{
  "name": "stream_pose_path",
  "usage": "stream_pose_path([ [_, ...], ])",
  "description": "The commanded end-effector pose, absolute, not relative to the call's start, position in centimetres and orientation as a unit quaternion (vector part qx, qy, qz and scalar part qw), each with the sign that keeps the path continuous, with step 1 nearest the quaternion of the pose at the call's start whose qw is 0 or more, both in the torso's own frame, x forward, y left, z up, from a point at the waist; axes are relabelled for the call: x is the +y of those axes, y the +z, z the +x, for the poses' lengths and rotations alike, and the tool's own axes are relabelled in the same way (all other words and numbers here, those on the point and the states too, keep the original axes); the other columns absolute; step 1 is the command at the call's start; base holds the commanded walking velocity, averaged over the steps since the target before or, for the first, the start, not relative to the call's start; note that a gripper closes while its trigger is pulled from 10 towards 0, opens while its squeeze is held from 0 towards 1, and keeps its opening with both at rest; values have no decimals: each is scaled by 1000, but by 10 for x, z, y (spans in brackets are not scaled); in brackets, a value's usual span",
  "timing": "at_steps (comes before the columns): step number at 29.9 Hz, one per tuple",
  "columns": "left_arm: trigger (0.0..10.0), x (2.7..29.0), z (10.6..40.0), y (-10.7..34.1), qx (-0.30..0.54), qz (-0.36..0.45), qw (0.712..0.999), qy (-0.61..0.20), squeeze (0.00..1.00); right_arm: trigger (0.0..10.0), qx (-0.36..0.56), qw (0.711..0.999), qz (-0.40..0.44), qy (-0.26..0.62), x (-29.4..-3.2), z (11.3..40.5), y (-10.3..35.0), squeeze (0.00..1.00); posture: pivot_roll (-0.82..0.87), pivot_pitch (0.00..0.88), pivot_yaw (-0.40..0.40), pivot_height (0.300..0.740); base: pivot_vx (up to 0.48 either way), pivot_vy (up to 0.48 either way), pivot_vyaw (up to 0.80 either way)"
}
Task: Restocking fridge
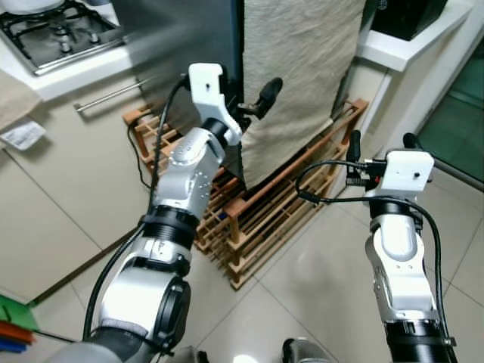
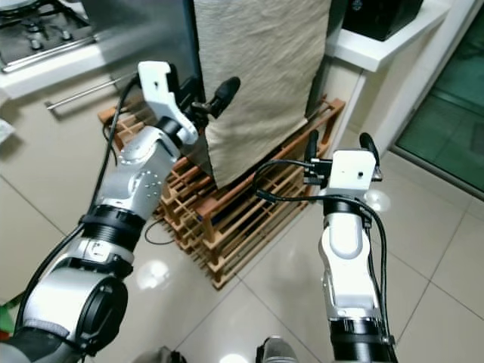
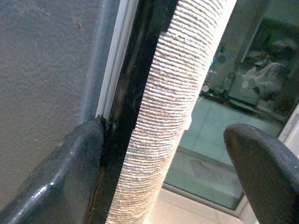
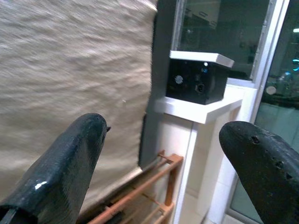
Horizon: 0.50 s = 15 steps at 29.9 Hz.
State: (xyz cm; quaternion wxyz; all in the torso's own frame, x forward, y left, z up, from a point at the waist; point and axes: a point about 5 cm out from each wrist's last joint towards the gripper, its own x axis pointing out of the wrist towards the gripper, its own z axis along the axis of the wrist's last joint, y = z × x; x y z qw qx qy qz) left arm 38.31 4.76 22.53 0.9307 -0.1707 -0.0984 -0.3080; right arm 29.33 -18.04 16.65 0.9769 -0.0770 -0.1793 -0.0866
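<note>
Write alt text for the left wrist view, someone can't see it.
The left gripper straddles the edge of a beige ribbed cloth hanging beside the dark fridge door, fingers open on either side. Behind, a glass door reflects a room.

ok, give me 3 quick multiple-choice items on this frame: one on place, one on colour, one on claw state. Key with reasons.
1. Where is the left claw?
A. at the edge of the fridge door, by the hanging cloth
B. over the stove
C. down on the floor tiles

2. What colour is the cloth hanging on the fridge?
A. red
B. beige
C. blue

3. How does the right claw stand?
A. shut on a bottle
B. shut on the cloth
C. open, holding nothing

Key:
1 A: in the left wrist view one finger lies against the door edge and the cloth sits between the fingers.
2 B: both eye views show a pale beige weave.
3 C: its fingers stand spread in the right wrist view, with nothing between them, in front of the wooden rack.
</note>
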Motion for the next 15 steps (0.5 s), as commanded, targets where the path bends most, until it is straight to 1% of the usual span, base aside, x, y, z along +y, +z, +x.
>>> stream_pose_path([
  [1,10000,18,375,212,-52,-200,904,-375,0,10000,-183,975,-80,-93,-183,290,170,0,-201,108,79,723,0,0,0],
  [2,10000,13,373,215,-55,-213,893,-393,0,10000,-183,975,-81,-94,-183,289,170,0,-210,112,85,723,0,0,0],
  [4,10000,3,367,222,-69,-234,861,-445,0,10000,-180,975,-83,-97,-185,287,168,0,-213,113,86,723,0,0,0],
  [5,10000,-7,356,229,-85,-235,824,-509,0,10000,-175,976,-85,-101,-188,284,165,0,-214,115,86,723,0,0,0],
  [6,10000,-7,356,229,-85,-235,824,-509,0,10000,-175,976,-85,-101,-188,284,165,0,-214,115,86,723,0,0,0],
  [11,10000,-19,340,227,-96,-210,773,-591,0,10000,-164,977,-90,-103,-192,279,159,0,-211,117,87,723,0,0,0],
  [12,10000,-19,340,227,-96,-210,773,-591,0,10000,-164,977,-90,-103,-192,279,159,0,-211,117,87,723,0,0,0],
  [13,10000,-20,339,227,-96,-209,767,-598,0,10000,-162,977,-90,-104,-193,279,159,0,-212,119,88,723,0,0,0],
  [14,10000,-28,328,227,-91,-213,736,-637,0,10000,-160,977,-90,-106,-194,278,158,0,-213,117,88,723,0,0,0],
  [15,10000,-28,328,227,-91,-213,736,-637,0,10000,-160,977,-90,-106,-194,278,158,0,-213,117,88,723,0,0,0],
])
